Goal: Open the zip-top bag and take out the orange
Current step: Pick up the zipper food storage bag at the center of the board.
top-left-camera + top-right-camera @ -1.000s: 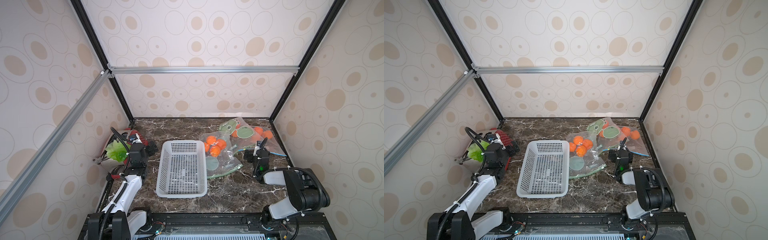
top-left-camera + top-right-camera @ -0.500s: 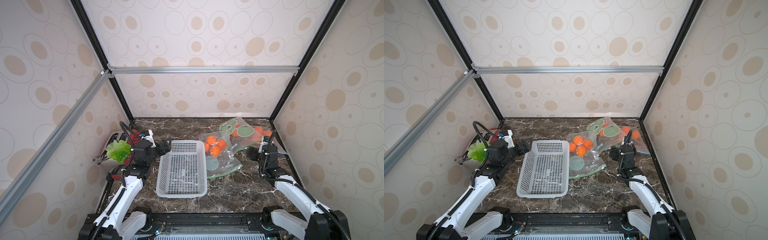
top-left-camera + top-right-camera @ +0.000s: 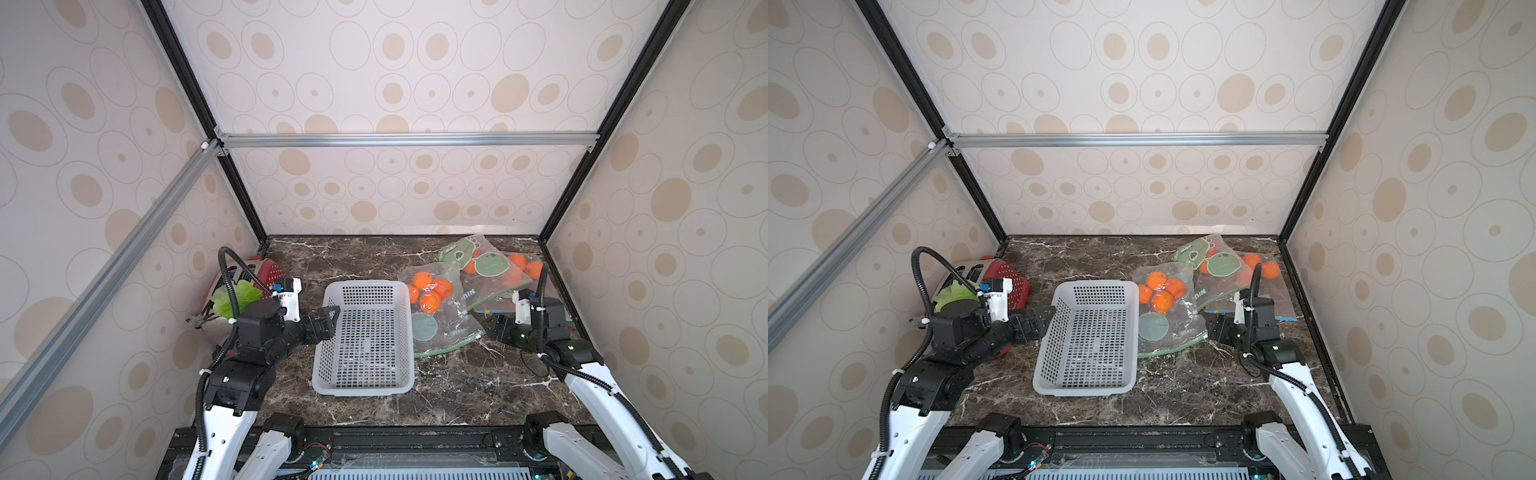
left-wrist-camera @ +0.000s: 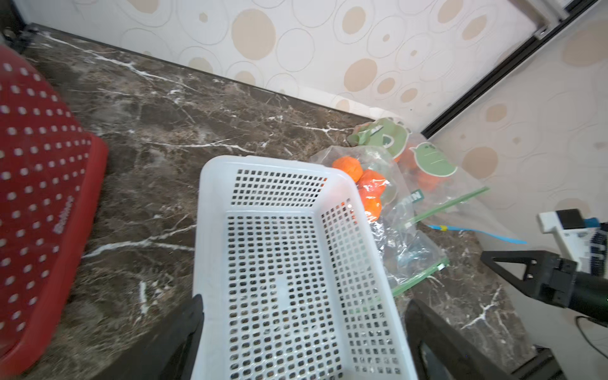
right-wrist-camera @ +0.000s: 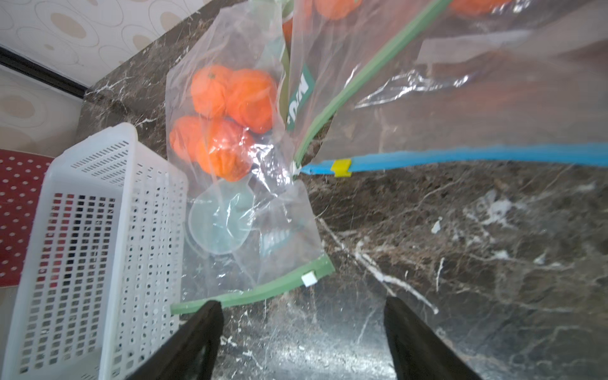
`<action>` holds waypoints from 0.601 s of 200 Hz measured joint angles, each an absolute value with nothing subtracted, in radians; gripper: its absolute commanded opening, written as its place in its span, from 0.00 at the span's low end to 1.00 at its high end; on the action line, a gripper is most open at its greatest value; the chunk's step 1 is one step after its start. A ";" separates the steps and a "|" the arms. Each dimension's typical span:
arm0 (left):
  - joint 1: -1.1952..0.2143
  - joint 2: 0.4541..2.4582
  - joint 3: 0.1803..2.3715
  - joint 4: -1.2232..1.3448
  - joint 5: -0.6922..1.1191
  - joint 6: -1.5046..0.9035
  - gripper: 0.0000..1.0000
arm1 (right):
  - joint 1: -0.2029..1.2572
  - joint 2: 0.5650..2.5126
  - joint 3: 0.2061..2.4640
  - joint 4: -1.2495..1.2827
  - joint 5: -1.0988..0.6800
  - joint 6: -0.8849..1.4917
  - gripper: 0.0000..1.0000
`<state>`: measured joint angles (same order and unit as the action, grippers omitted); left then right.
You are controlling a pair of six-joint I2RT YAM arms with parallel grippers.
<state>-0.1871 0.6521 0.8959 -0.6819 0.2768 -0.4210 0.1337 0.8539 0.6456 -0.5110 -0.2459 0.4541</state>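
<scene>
Hovering on either side of the white basket [image 3: 361, 285], both grippers stood wide and held nothing.
Left gripper [image 4: 302, 304] hung at the perforated plastic basket's left rim, black fingers spread. Right gripper [image 5: 302, 304] sat low to the basket's right, jaws wide over the veined dark marble top [image 3: 457, 395], just short of the green zip strip [image 5: 253, 296] with its white slider tab [image 5: 309, 279]. The crinkly clear zip-top bag [image 3: 446, 328] lay flat beside the basket's right wall, four round oranges [image 3: 430, 291] bunched at its far end. A second clear bag [image 5: 460, 98], blue-zipped, lay further right.
</scene>
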 measured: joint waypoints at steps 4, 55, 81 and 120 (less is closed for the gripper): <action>-0.187 0.649 0.892 -0.690 0.270 -0.414 0.97 | 0.134 0.850 0.638 -0.514 -0.255 0.458 0.76; -0.187 0.647 0.870 -0.741 0.236 -0.377 0.97 | 0.134 0.897 0.554 -0.495 -0.318 0.509 0.71; -0.187 0.647 0.870 -0.742 0.229 -0.373 0.97 | 0.134 0.966 0.549 -0.432 -0.317 0.524 0.70; -0.187 0.647 0.868 -0.743 0.218 -0.371 0.96 | 0.134 1.050 0.549 -0.318 -0.322 0.539 0.63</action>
